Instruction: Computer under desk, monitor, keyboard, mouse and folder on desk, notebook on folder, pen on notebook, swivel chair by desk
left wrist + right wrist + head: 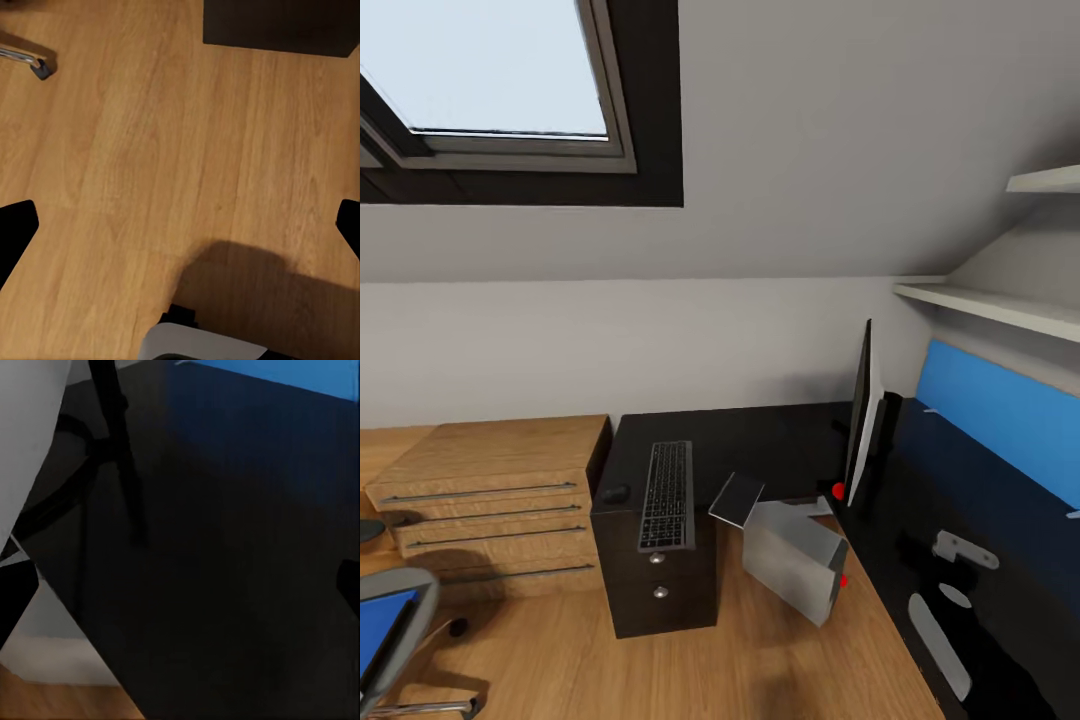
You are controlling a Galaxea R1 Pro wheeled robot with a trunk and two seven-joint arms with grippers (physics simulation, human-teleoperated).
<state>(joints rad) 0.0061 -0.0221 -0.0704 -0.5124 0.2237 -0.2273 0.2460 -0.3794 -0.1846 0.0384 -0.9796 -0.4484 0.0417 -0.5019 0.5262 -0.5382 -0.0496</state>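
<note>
The black desk (760, 440) carries the keyboard (665, 495) over its drawer unit, with the dark mouse (615, 493) just left of it. The monitor (863, 430) stands edge-on near the desk's corner; its stand (112, 442) is close to my right gripper (180, 585), which is open above the desktop. The grey computer (795, 560) lies tilted on the floor in the desk's inner corner. A thin dark grey notebook (735, 500) leans on it. The blue folder (380, 630) rests on the swivel chair (410, 600). My left gripper (180, 232) is open over the floor. The pen is out of view.
A light oak dresser (490, 490) stands left of the desk. White shelves (1000, 305) and a blue wall panel (1000, 410) hang over the desk's right wing. A chair caster (37, 67) and the dark drawer unit (277, 26) sit on the plank floor (150, 172).
</note>
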